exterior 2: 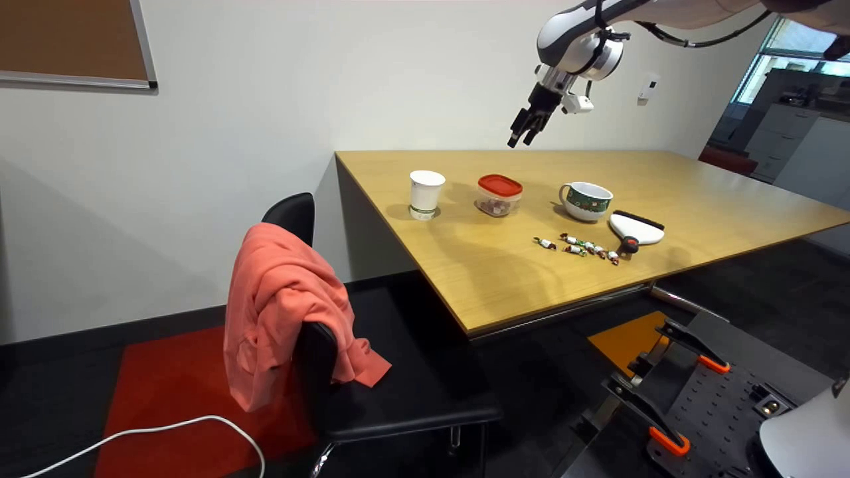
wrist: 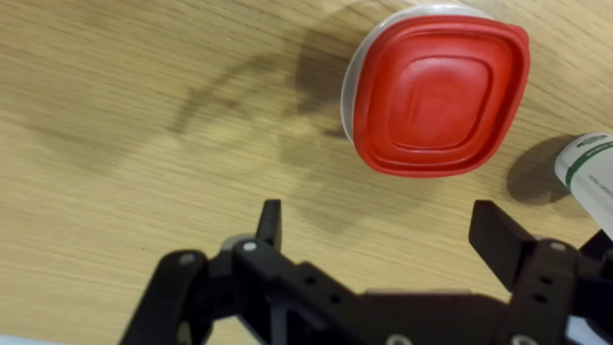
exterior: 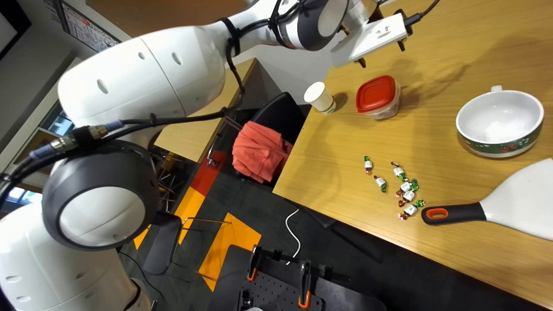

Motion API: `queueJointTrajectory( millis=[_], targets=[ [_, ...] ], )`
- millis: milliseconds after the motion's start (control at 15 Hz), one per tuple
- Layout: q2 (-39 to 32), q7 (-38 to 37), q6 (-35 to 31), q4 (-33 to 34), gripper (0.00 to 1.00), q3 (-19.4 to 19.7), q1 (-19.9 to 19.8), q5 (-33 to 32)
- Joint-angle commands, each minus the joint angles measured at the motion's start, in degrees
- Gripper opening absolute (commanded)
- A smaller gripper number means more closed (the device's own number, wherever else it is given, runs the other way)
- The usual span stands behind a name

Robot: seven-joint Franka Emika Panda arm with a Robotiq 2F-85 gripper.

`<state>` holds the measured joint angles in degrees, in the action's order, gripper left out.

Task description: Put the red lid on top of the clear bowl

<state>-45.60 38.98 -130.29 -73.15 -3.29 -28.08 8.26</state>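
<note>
The red lid (exterior: 376, 93) lies on top of the clear bowl (exterior: 387, 112), which stands on the table. Both also show in an exterior view, the lid (exterior 2: 500, 185) above the bowl's see-through wall (exterior 2: 503, 207). In the wrist view the lid (wrist: 440, 103) covers most of the bowl, and a strip of the bowl's edge (wrist: 348, 103) shows on its left and top sides. I cannot tell whether the lid is pressed on. Some small things show inside the bowl. My gripper (wrist: 377, 203) is open and empty, raised above the table and apart from the lid, also in an exterior view (exterior 2: 520, 141).
A white paper cup (exterior: 320, 98) stands beside the bowl near the table edge. A white and green mug (exterior: 500, 123) stands on the bowl's other side. Several wrapped candies (exterior: 406, 186) and a white scraper with black handle (exterior: 518, 201) lie nearer the front edge. A wall is behind.
</note>
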Motion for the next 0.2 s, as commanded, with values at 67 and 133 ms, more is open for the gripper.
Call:
queueJointTrajectory(
  millis=[67, 133],
  targets=[
    [7.1, -1.3, 2.8, -5.5, 1.0, 0.7, 0.6, -0.8],
    [7.6, -1.9, 3.0, -5.9, 1.0, 1.0, 0.9, -1.1]
  ],
)
